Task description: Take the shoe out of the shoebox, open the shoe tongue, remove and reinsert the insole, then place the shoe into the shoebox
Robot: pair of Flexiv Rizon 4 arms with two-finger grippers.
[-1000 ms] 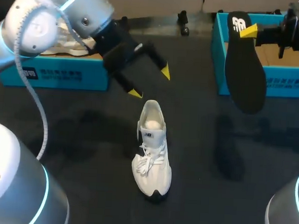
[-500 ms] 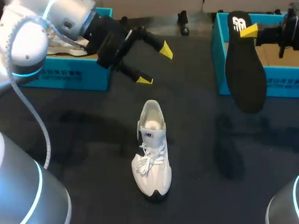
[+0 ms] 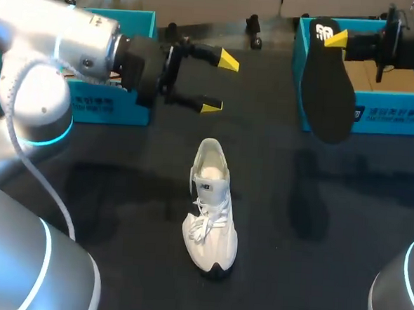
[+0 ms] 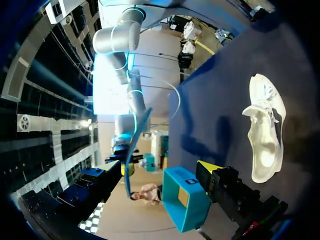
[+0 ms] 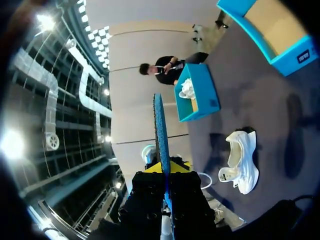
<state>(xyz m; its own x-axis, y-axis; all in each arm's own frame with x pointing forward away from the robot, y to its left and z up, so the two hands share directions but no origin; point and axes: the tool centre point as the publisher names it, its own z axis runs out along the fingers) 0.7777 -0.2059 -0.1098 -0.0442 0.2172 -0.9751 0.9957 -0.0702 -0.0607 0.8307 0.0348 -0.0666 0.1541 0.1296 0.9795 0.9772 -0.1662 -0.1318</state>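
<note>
On the tabletop (image 3: 298,266), the white shoe (image 3: 211,208) stands upright, laces loose. Beyond the shoe, the left claw (image 3: 220,83) is spread; the right claw (image 3: 334,38) clamps the black insole (image 3: 328,92).

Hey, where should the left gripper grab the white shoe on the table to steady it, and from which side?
Grip the heel of the shoe, pinching its two sides, coming down from above at the far end. The shoe stands upright on its sole with its heel nearest the open left gripper, and that hold probably leaves the mouth clear for the insole.
</note>
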